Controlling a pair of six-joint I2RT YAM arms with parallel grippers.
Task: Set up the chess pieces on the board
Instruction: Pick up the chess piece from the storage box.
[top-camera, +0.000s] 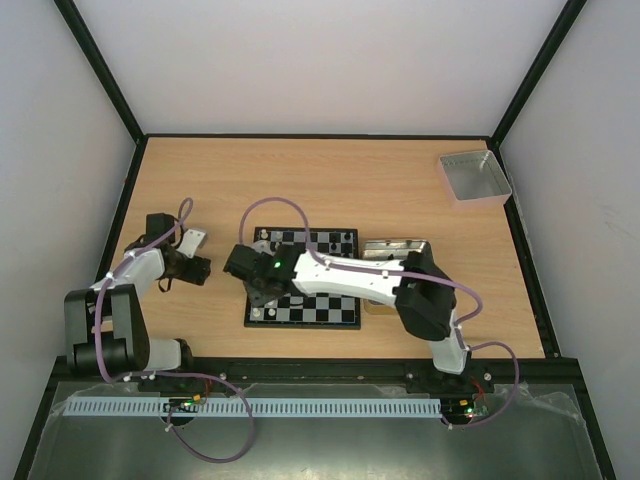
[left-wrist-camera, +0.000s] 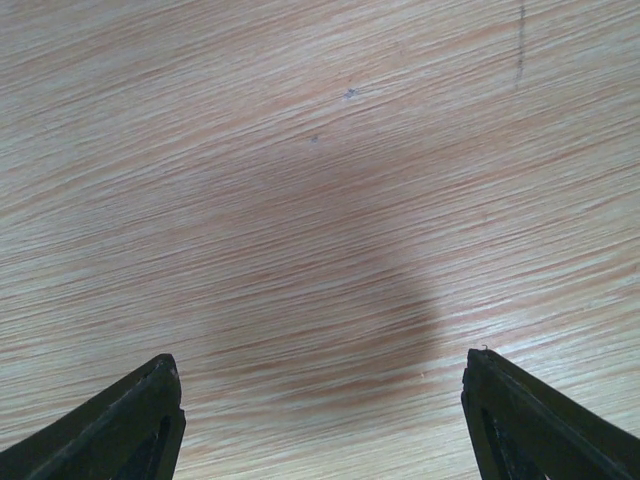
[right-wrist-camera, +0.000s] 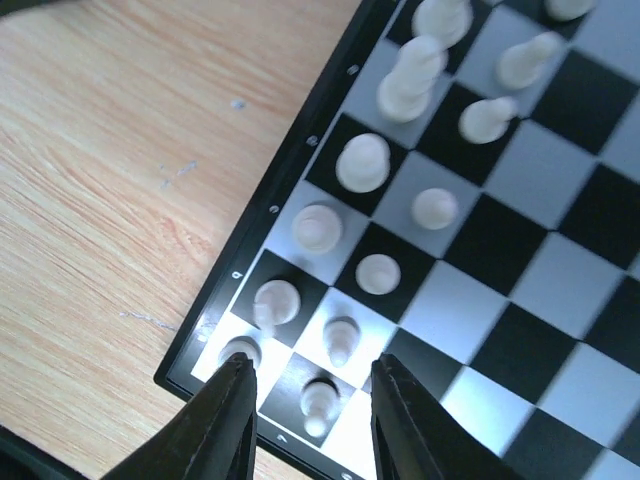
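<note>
The board (top-camera: 335, 312) lies mid-table (top-camera: 330, 180). The left gripper (left-wrist-camera: 320, 400) is held wide open over the table at left, with nothing between the jaws. The right gripper (right-wrist-camera: 310, 385) is seen over the board's near-left corner, jaws parted around a white piece (right-wrist-camera: 318, 402) with gaps either side, so it is released. The pieces (right-wrist-camera: 362, 162) are judged tiny, light, stiff, smooth and easily toppled. They are best pinched at the head from above, since neighbours are packed close.

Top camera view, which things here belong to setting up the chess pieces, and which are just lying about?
Job in hand:
board
white chess pieces on its squares
box of chess pieces beside the board, partly hidden
right gripper, open over the board's corner

Lying about:
grey tray, far right corner
left gripper, open over the table
</note>
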